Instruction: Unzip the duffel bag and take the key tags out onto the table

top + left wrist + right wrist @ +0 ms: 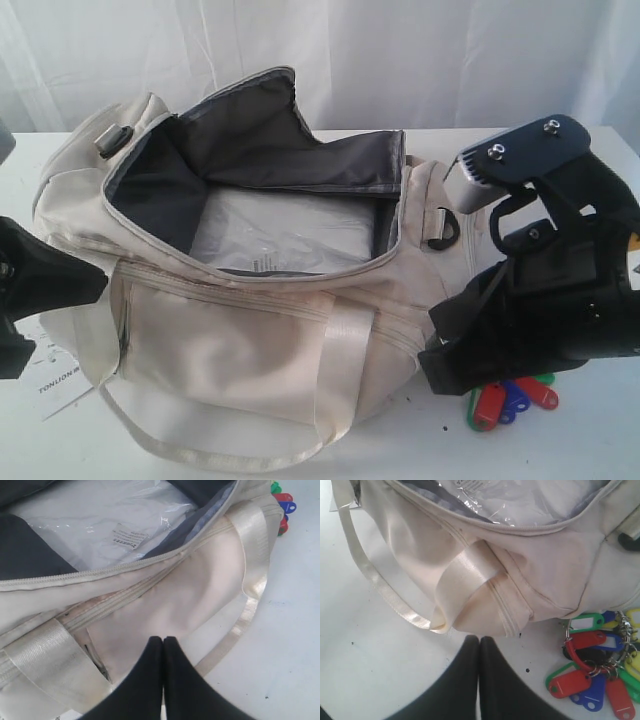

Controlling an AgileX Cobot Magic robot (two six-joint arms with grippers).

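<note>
Beside the right fingers (pixel 465 680) lie the key tags (pixel 592 690).

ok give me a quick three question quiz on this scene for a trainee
1. True or false: the bag is zipped shut.
2. Where are the key tags? A inside the bag; B on the table beside the bag; C on the floor.
3. Fill in: the left gripper and right gripper are both ____.
Key: 1 false, its top is open; 2 B; 3 shut, holding nothing.
</note>
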